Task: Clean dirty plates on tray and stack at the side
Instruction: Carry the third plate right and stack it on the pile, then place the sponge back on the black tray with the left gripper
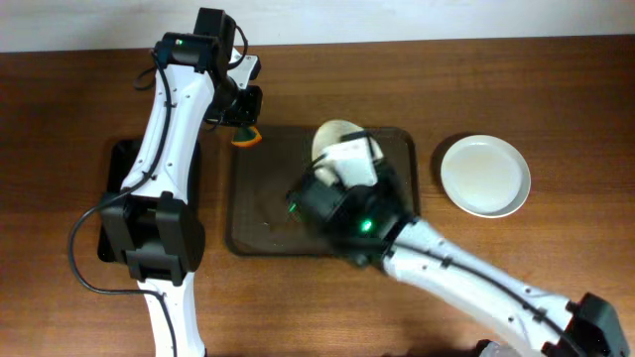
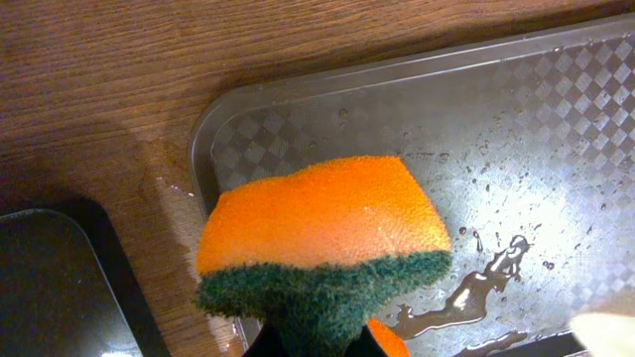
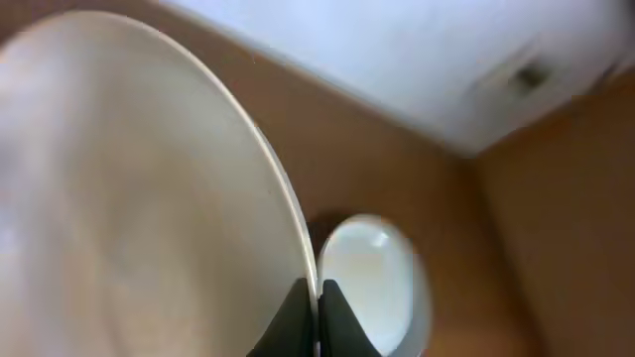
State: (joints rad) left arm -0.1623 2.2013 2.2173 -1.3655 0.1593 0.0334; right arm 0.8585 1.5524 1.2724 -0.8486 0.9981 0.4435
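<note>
We see one plate (image 1: 330,136) lifted off the tray (image 1: 260,203), tipped up on its edge over the tray's far right part. The right jaws pinch its rim: in the right wrist view the two dark fingertips (image 3: 298,322) close narrowly on the thin edge of this plate (image 3: 149,198), whose pale face fills most of that blurred picture. We cannot make out any sauce on it from the pictures.

A second plate (image 1: 485,175) lies flat on the table (image 1: 516,69), just to the right of the tray and clear of its rim. It looks clean and pale, and it shows again, blurred, beyond the held plate in the right wrist view (image 3: 369,273).

The tray itself is dark brown with rounded corners. Its checkered floor (image 2: 556,139) is wet, with drops and a small puddle (image 2: 474,288) shining on it.

At the tray's far left corner, the left jaws grip a sponge (image 1: 246,136), orange on top with a green scouring layer below (image 2: 327,223). They are closed on its lower part, and the sponge hangs over the corner rim.

To the left of the tray, a smaller black tray (image 1: 114,174) sits on the table, partly under the left arm, and its corner shows in the left wrist view (image 2: 50,288).
</note>
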